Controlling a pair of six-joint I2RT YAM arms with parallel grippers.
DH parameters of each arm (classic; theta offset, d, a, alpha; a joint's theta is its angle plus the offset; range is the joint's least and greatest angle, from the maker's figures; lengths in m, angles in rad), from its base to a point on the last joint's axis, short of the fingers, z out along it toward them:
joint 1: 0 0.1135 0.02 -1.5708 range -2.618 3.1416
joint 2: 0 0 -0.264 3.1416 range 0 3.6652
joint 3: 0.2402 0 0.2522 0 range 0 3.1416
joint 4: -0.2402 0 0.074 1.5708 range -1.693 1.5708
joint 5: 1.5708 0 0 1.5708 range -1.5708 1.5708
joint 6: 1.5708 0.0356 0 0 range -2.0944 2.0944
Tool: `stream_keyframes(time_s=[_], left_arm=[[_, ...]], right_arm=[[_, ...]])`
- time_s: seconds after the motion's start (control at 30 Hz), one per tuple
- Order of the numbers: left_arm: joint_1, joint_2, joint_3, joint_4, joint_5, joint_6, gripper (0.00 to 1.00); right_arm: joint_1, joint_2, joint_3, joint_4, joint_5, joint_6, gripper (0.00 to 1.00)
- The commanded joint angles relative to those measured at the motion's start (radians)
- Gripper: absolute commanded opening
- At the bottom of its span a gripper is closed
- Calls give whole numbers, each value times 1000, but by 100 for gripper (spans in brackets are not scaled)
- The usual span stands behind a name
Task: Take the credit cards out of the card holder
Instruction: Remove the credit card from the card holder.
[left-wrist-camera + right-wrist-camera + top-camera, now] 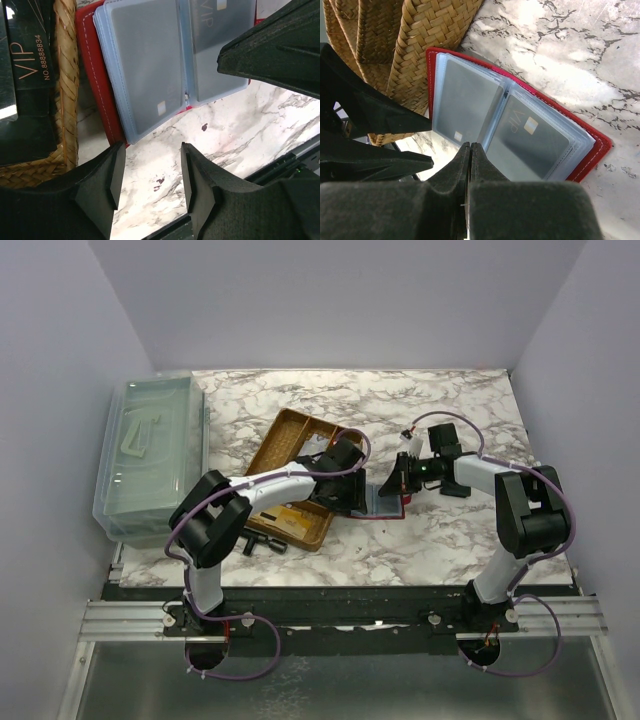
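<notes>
Red leather card holder [598, 145] lies open and flat on the marble tabletop [450, 540], just beside the right-hand wall of the woven basket [430, 30], between the two arms. Its clear plastic sleeves [495, 107] face up: one page shows a plain grey card [462, 105], the facing page a grey card marked VIP [530, 135], both still tucked inside. The left gripper [150, 170] hovers over the holder's near edge with its fingers parted to a middling gap, holding nothing. The right gripper [470, 150] is fully closed, its tips at the sleeves' edge near the spine, possibly touching them. A black VIP card [27, 65] lies in the basket. A clear plastic bin [150, 455] stands at far left.
</notes>
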Motion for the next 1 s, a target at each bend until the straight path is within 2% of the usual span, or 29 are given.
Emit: stream_keyframes(time_s=[0.0,0.67,0.97], left_arm=[[-16,6,30,-30,-88,28,54],[-23,61,104,-29,-72,47,51],[-23,30,128,13,-43,55,51]], right_arm=[[5,17,2,21,17,20,1],[10,34,-8,23,21,26,0],[10,11,-21,25,16,19,1]])
